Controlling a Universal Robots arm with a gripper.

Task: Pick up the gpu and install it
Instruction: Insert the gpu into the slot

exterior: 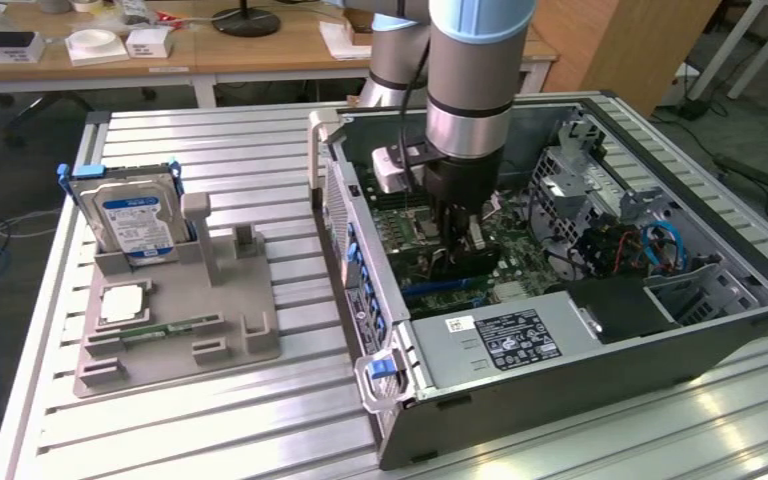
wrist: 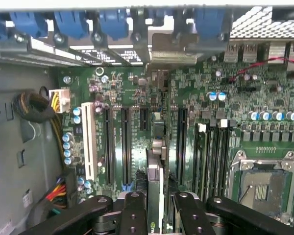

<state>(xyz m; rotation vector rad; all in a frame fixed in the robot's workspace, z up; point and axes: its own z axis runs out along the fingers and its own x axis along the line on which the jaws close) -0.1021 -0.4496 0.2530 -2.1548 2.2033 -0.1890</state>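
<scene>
Table: a ribbed aluminium table carries everything; I stand at its far edge.
Case: a grey metal computer case lies on its side with the side panel off, towards the exterior view's right.
Power supply: a silver box-shaped power supply with a black label fills the near end of the case.
Gripper: the black two-fingered gripper hangs down inside the case over the green motherboard, its fingers clamped on the card.
Gpu: the thin, dark, flat gpu stands edge-on between the fingers, just above the row of long black expansion slots. Whether it touches a slot I cannot tell.
Socket: a square metal-framed processor socket sits beside those slots.
Holder: a grey moulded holder lies well apart on the exterior view's left, with a narrow green memory stick flat in it.
Hard drive: a silver hard drive with a blue label stands upright at the holder's far end.
Arm: the silver-and-blue arm comes down from above.
Desk: a wooden desk stands beyond.
</scene>
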